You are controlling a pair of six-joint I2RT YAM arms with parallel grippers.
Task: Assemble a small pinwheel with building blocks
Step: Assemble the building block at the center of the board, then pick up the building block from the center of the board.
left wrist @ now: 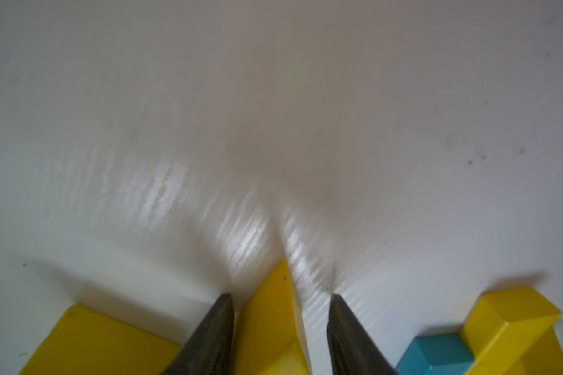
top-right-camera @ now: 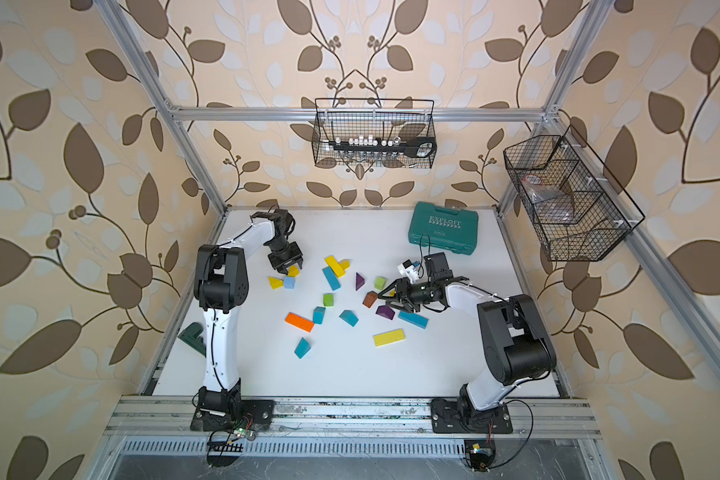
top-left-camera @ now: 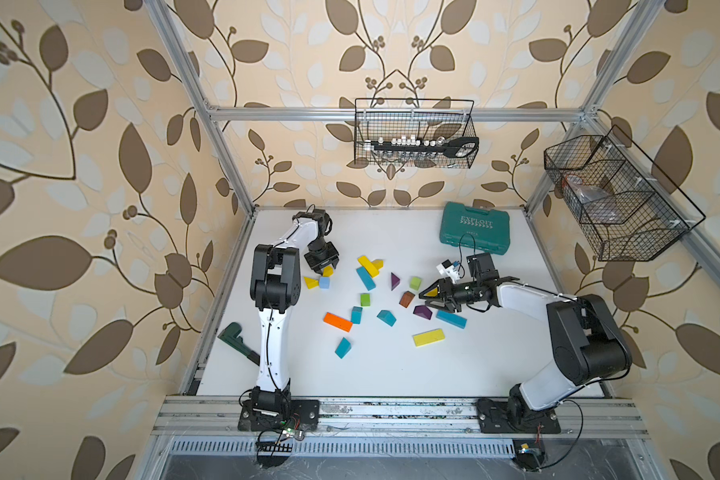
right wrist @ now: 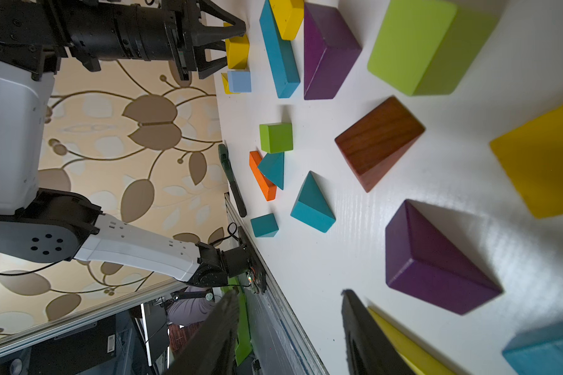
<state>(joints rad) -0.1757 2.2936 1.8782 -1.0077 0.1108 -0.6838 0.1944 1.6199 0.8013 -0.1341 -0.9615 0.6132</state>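
Well left of the teal case [top-left-camera: 474, 227], the left gripper [left wrist: 281, 293] stands apart astride a yellow wedge [left wrist: 267, 318], one finger against it. The other building blocks [top-left-camera: 365, 299] lie scattered on the table [top-left-camera: 495, 353], left of and in front of the case. Just in front of it, the right gripper [right wrist: 289, 292] hangs with fingers apart, seemingly empty, by another yellow block [right wrist: 540, 156].
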